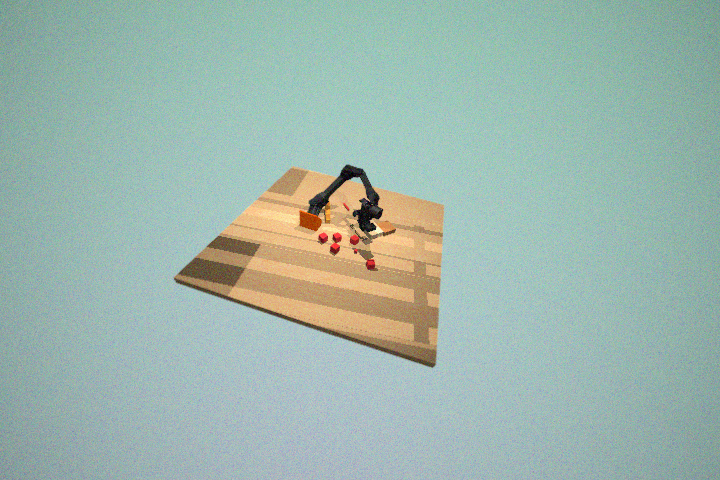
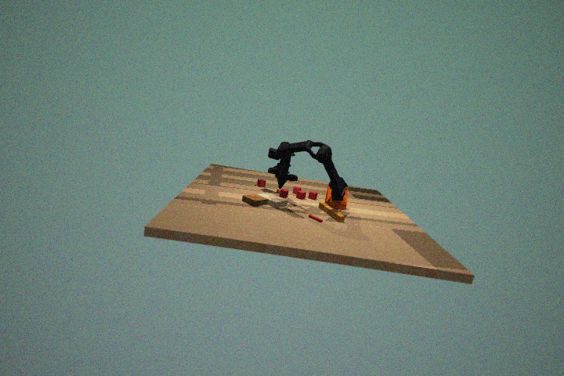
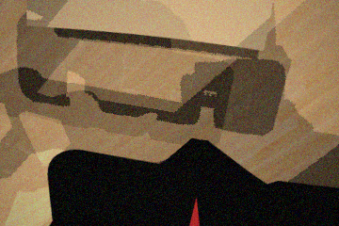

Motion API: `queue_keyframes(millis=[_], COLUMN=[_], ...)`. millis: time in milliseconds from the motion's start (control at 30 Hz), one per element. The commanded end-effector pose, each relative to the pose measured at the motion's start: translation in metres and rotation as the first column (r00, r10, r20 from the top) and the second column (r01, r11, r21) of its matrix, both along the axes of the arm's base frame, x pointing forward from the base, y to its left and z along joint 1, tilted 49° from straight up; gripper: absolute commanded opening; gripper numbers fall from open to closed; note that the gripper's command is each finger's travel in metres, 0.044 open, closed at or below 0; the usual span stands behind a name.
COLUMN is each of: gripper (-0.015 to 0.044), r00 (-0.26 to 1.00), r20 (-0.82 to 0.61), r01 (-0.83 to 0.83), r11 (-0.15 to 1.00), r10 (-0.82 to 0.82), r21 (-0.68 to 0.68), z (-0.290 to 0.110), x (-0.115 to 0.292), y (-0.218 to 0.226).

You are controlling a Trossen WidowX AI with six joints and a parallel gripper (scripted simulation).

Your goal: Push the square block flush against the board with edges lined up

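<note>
My gripper is shut and empty. It hangs a little above the table, over the near side of the two parts. The square block is a flat brown tile. The pale board lies beside it, and the two look joined. In the wrist view a shadow runs across the top as a long flat band. The dark rounded square at its right end is a shadow too, not the block or the board. I cannot tell whether their edges are even.
Several red cubes lie scattered near the arm. A small red stick and a yellow-brown bar lie by the orange arm base. The wooden table ends in open edges all around.
</note>
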State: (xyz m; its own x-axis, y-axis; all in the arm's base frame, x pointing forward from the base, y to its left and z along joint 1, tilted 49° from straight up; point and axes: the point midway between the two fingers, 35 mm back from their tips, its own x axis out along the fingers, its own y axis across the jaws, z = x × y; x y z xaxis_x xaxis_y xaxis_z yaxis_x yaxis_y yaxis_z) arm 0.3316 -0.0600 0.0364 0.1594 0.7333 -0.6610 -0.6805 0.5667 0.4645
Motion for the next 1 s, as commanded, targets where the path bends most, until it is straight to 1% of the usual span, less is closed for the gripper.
queue_keyframes(millis=[0, 233, 467, 700, 967], gripper=[0.0, 0.0, 0.0, 0.0, 0.0], r00=[1.0, 0.976, 0.896, 0.767, 0.569], r20=[-0.004, -0.167, -0.342, -0.502, -0.658], r01=[0.004, 0.147, 0.304, 0.449, 0.591], r11=[1.0, 0.989, 0.953, 0.893, 0.802], r10=[-0.004, -0.142, -0.282, -0.399, -0.494], r21=[0.001, 0.018, 0.011, -0.022, -0.09], z=[0.001, 0.022, 0.046, 0.07, 0.096], x=[0.0, 0.003, 0.003, 0.0, -0.007], y=[0.0, 0.019, 0.039, 0.061, 0.085])
